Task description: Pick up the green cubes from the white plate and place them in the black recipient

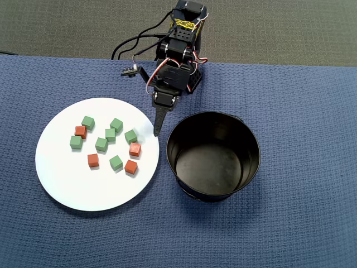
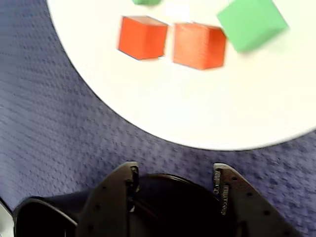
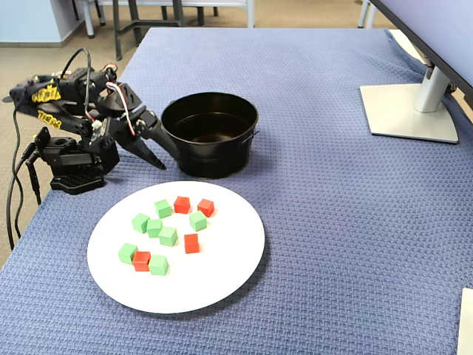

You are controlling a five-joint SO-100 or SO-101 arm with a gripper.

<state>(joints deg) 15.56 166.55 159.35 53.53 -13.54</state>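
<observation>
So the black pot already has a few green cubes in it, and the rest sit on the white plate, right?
Not quite: the overhead view shows the black pot empty. All seven green cubes sit on the white plate.

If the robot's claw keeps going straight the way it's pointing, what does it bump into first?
Probably the white plate: the wrist view shows its rim straight ahead of the gripper, before the two red cubes. Depth is hard to judge.

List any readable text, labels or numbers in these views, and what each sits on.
Yellow lettering on the arm, also seen in the overhead view: too small and blurred to read.
Cubes, plate, pot, monitor stand: no markings visible.
</observation>
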